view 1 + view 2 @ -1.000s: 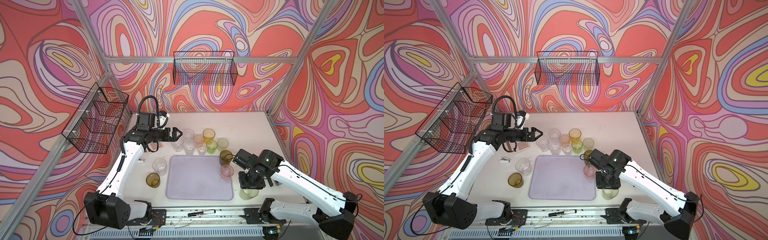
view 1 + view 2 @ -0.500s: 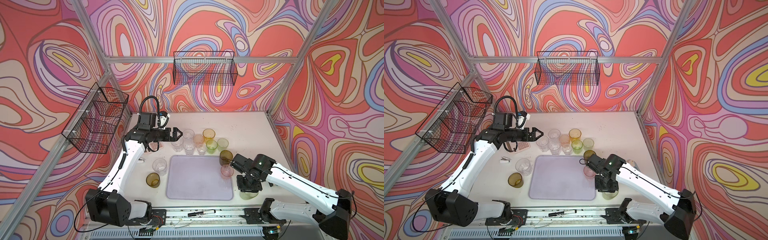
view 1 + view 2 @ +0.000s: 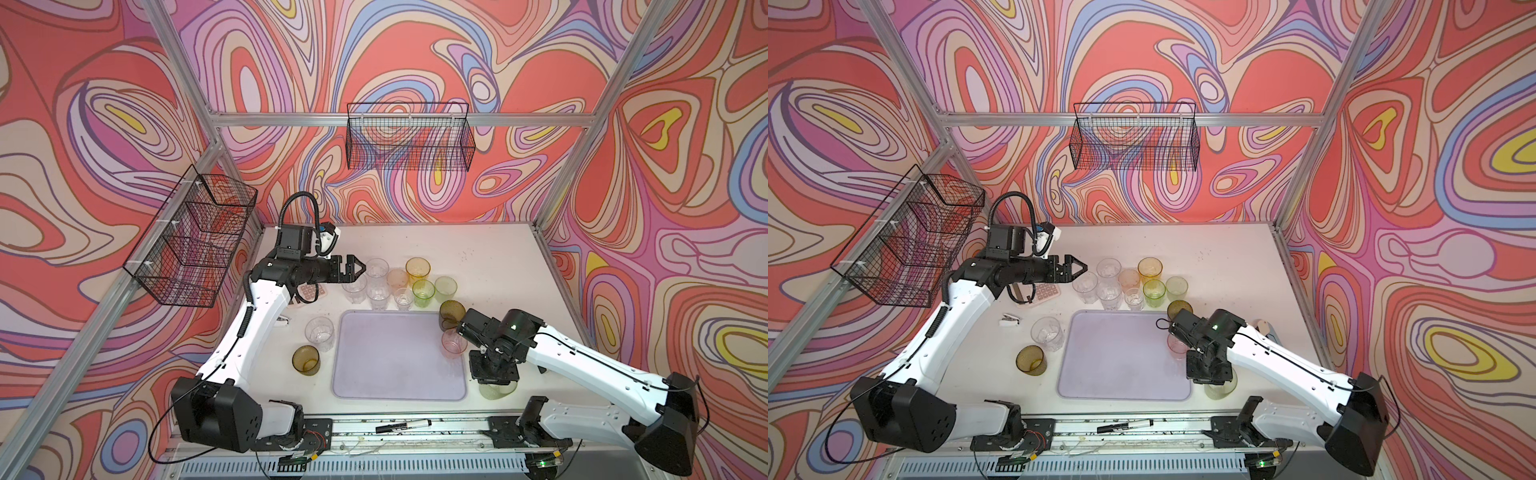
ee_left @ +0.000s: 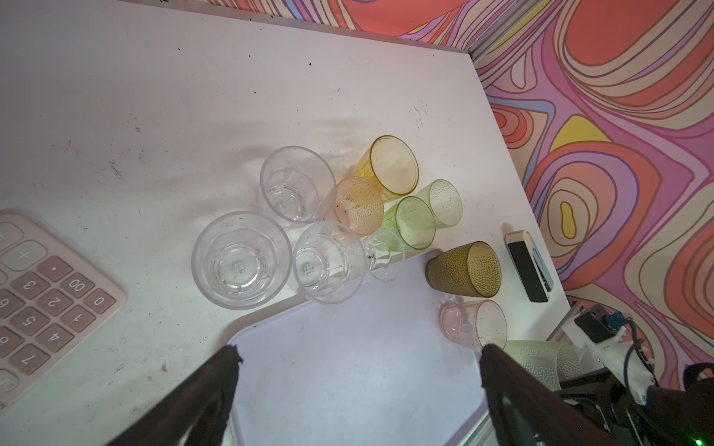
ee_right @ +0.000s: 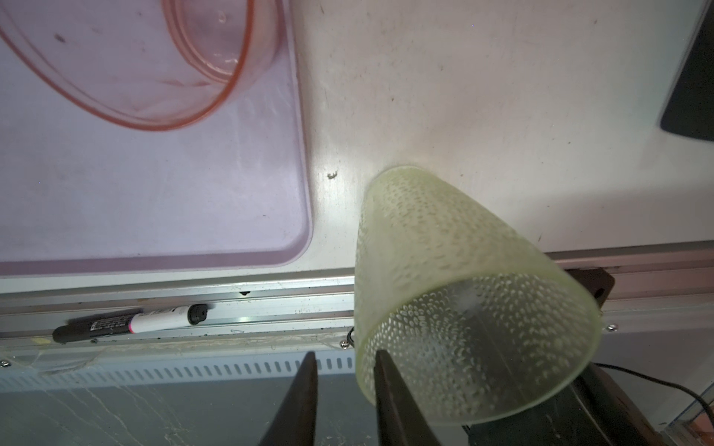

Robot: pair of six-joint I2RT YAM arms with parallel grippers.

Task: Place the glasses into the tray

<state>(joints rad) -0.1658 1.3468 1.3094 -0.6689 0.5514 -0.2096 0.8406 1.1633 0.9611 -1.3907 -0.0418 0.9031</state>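
Pale green glass (image 5: 463, 309) on the table (image 5: 483, 96) at the right pincer (image 5: 345, 353), jaws narrow astride its rim, can't tell if clamped; grasp step, next: lift, set on tray (image 5: 154, 200) just beside, clear of pink glass (image 5: 154, 65).

In both top views the right arm covers most of the pale green glass (image 3: 494, 394). The right wrist view cuts off the pink glass (image 5: 135, 61); whether the right gripper (image 5: 345, 355) clamps is unclear.
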